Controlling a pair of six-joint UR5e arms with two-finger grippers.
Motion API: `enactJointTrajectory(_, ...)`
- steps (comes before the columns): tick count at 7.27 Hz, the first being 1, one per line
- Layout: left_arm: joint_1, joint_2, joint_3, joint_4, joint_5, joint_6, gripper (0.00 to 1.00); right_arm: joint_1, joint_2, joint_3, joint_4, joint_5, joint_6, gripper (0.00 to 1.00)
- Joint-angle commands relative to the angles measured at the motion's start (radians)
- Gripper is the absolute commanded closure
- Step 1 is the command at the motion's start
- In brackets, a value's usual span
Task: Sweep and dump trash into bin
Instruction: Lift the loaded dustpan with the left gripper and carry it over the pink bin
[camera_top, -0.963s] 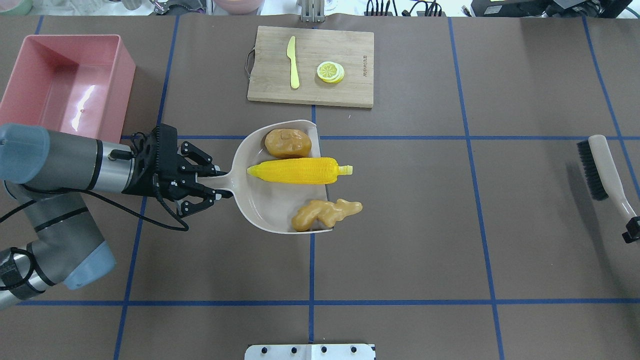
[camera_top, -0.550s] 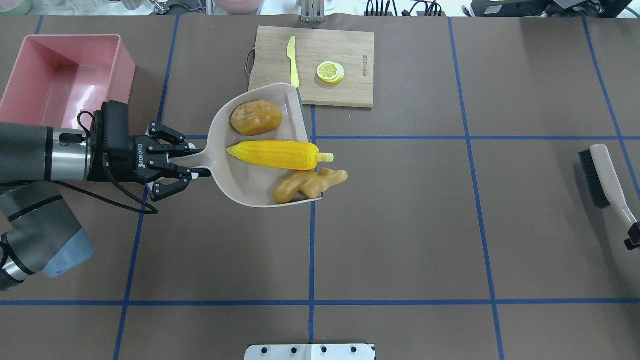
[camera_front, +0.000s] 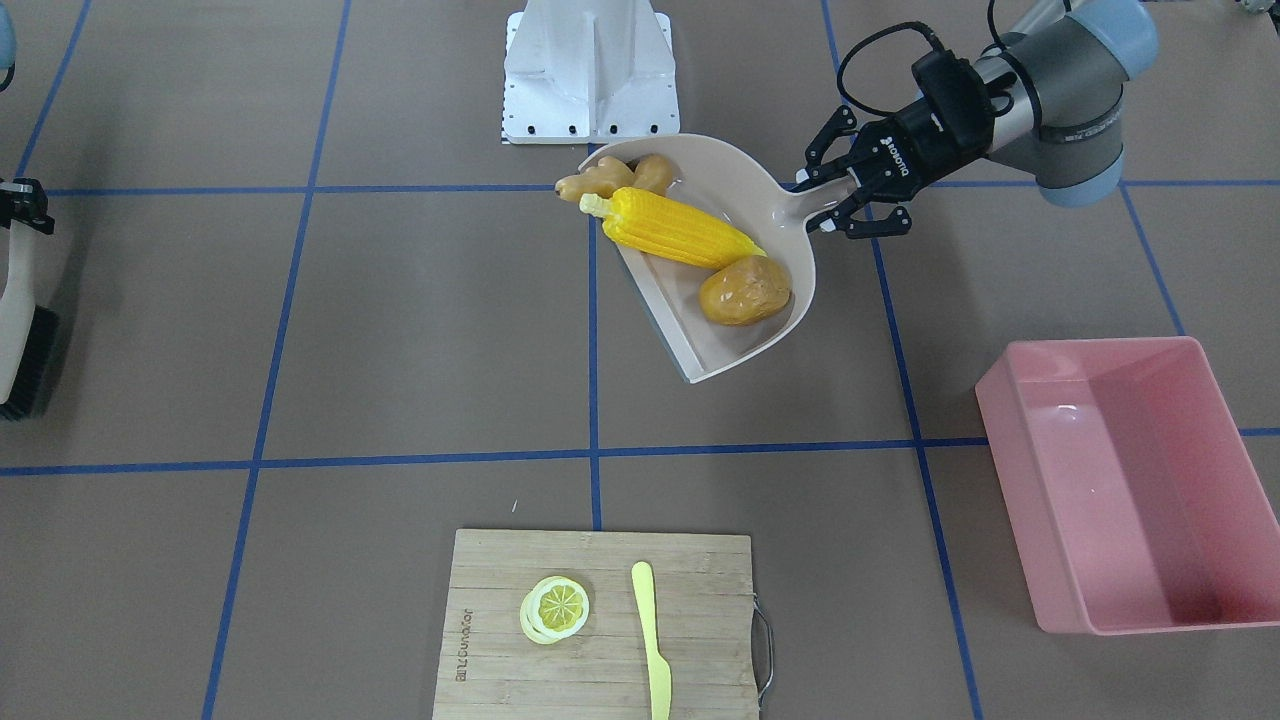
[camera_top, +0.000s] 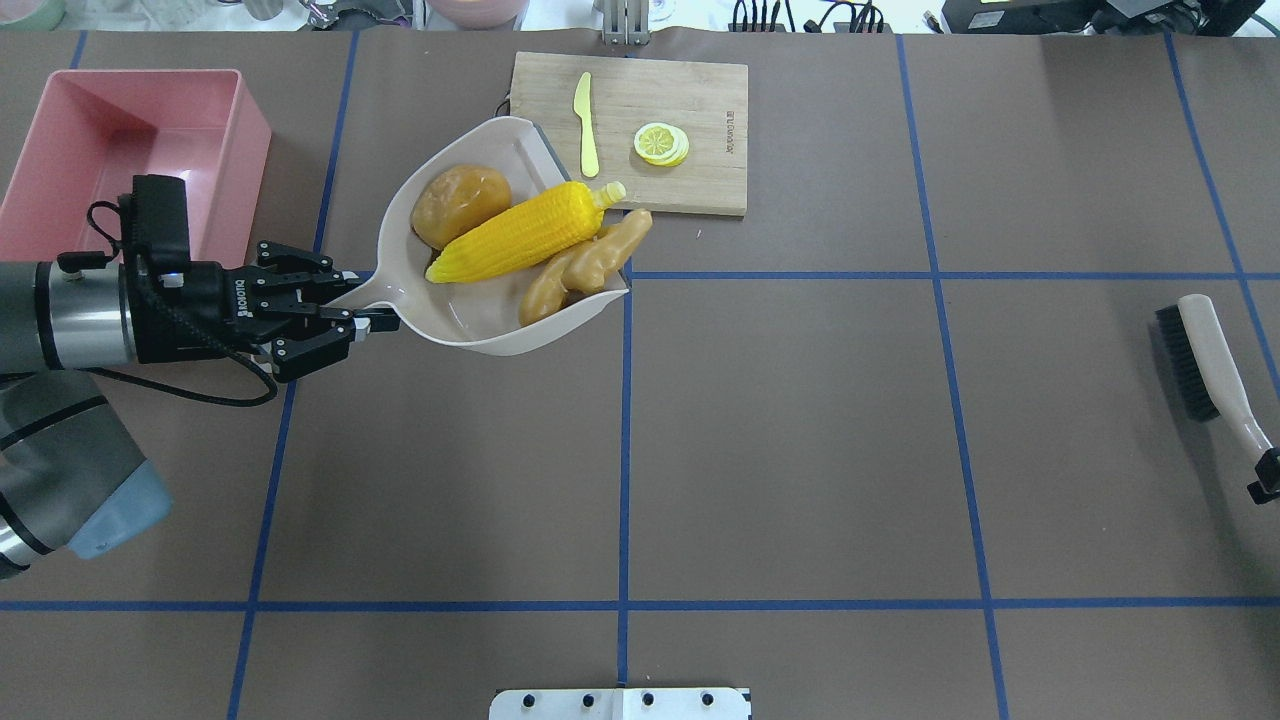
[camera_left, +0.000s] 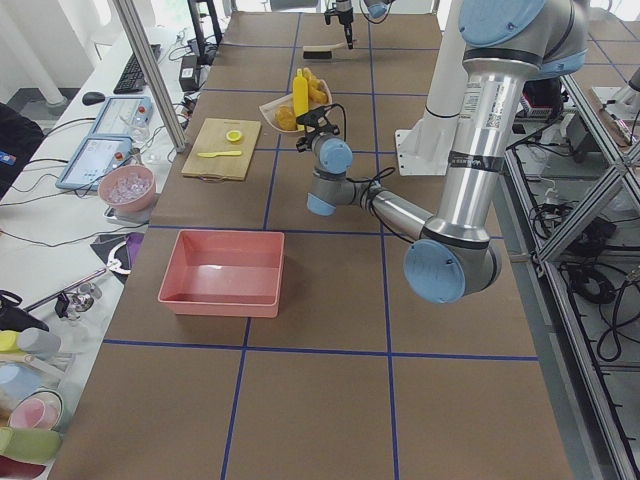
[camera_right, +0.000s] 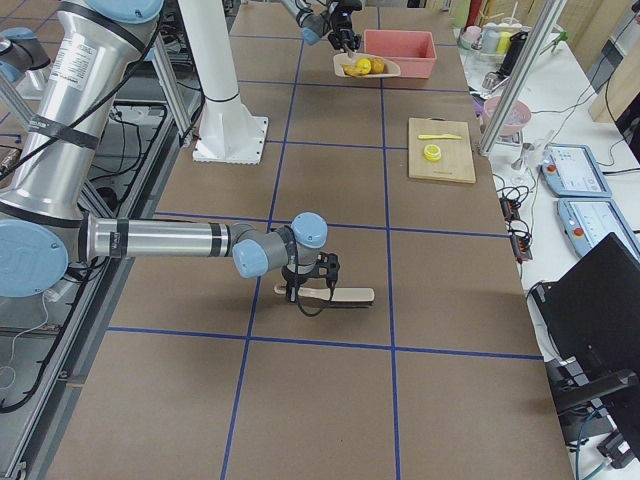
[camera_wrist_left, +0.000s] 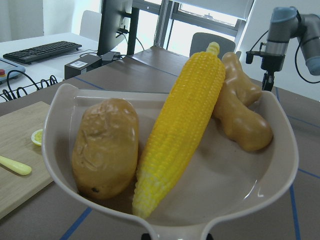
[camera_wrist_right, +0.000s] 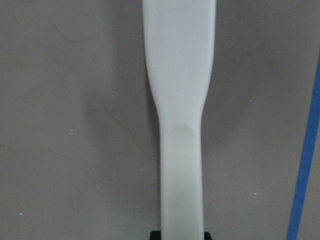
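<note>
At the far left the large pink rectangular plastic bin (camera_top: 90, 160) stood open-topped on the table, none of the trash in it yet. Just beside its near wall, the left gripper (camera_top: 372, 321) had its black fingers pressed together on the handle of the beige plastic dustpan (camera_top: 470, 312), which it held off the table with its open lip pointing away from the bin. All the trash rode in the pan: the brown oval toy potato (camera_top: 460, 205) against the back wall, the yellow toy corn cob (camera_top: 520, 232) lying diagonally down the middle, and the tan knobbly toy ginger root (camera_top: 585, 265) touching the corn, with both the ginger and the corn's tip poking past the lip. The carry would probably go best with the lip kept level or a little raised, swung right over the bin, and only then tipped, since those two pieces looked likeliest to slide out early. Further right, a wooden cutting board (camera_top: 690, 110) carried a yellow plastic knife (camera_top: 586, 125) and a yellow lemon slice (camera_top: 661, 143). At the far right the right gripper (camera_top: 1262, 488) was closed on the handle end of a pale, black-bristled brush (camera_top: 1205, 355), well apart from everything else.
</note>
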Motion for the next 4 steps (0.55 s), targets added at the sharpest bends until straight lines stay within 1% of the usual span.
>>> enactJointTrajectory(1, -0.003, 0.050, 0.002, -0.030, 0.148, -0.063, 1.00, 0.000, 0.008, -0.015, 0.001, 0.001, 0.000, 1.00)
enactJointTrajectory(2, -0.015, 0.058, 0.010, -0.026, 0.244, -0.066, 1.00, -0.002, 0.009, -0.015, 0.001, 0.001, 0.002, 1.00)
enactJointTrajectory(3, -0.056, 0.064, 0.011, -0.004, 0.263, -0.062, 1.00, 0.000, 0.011, -0.013, 0.001, 0.003, 0.005, 0.86)
enactJointTrajectory(4, -0.087, 0.099, 0.011, 0.008, 0.265, -0.060, 1.00, 0.000, 0.011, -0.013, 0.001, 0.003, 0.008, 0.67)
